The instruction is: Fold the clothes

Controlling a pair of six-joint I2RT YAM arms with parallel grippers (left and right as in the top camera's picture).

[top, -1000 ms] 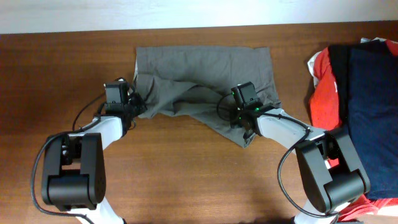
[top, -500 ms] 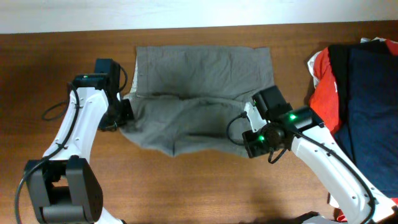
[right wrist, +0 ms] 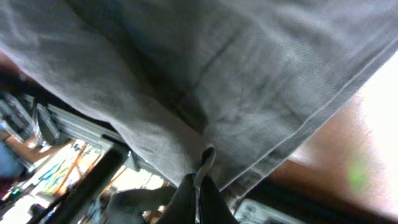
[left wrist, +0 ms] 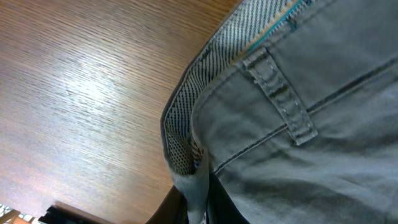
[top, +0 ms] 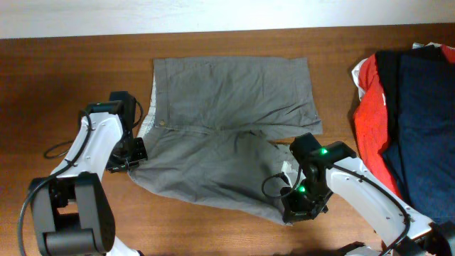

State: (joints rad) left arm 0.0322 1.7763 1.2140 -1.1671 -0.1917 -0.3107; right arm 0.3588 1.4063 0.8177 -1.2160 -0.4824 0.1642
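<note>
Wooden surface [top: 57,71] seen from above, filling most of the frame, with a white strip along the top. Grey shorts [top: 227,107] lie across its upper middle, turned sideways, with the waist toward the left of the frame and the two legs pointing right. The upper leg lies flat and fairly smooth. The lower leg slants down toward the lower right and is more wrinkled.

A pile of clothes [top: 412,107] in red, black and navy sits at the right edge, apart from the shorts. No basket, box or other container is in view, so nothing is held in one.

The left end effector [top: 134,153] is at the left middle of the frame, clamped on the lower corner of the waist. The left wrist view shows the striped waistband [left wrist: 186,124] gathered to a point between the dark fingers at the bottom of the frame, with a belt loop [left wrist: 283,99] just above it. The right end effector [top: 297,211] is at the lower right of centre, pinched narrow on the corner of the lower leg. The right wrist view shows the stitched hem [right wrist: 298,124] running down into the closed fingers.

The step in hand looks like spreading the shorts open and taut before any fold is made. The next move probably calls for both arms to let go of their corners.
</note>
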